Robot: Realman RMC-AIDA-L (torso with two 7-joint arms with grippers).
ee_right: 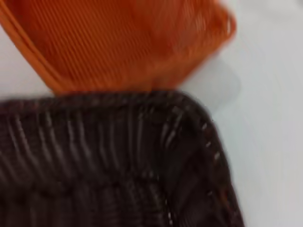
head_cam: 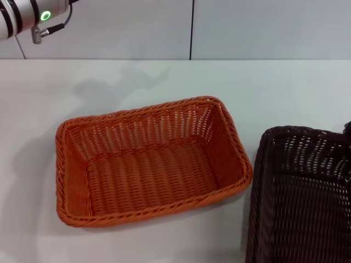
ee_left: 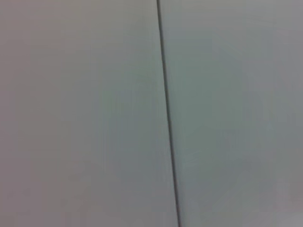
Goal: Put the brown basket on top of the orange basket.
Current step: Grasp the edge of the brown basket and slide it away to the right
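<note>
- While the orange basket (head_cam: 151,161) sits flat on the white worktop (head_cam: 285,87), mouth up and empty, it lies at centre in the head view, ready to receive a load from above
- brown basket (head_cam: 301,197) stands just beside it on the robot's right, partly out of the head view; whether the two rims touch cannot be told
- right wrist view looks down close over a corner of the brown basket's braided rim (ee_right: 142,101), with the orange basket (ee_right: 123,42) just beyond; judged that the right arm is stationed over this basket to take it by the rim
- right claw: fingers not clearly visible in any view, so cannot tell if parted, closed or gripping
- left arm (head_cam: 24,16) raised at the far left corner, well apart from both baskets, apparently parked out of the way; its wrist view shows only a blank panel with a dark seam (ee_left: 166,113); left claw not seen
- judgement: stacking not yet done; brown basket needs lifting clear of the orange rim, then shifting left
</note>
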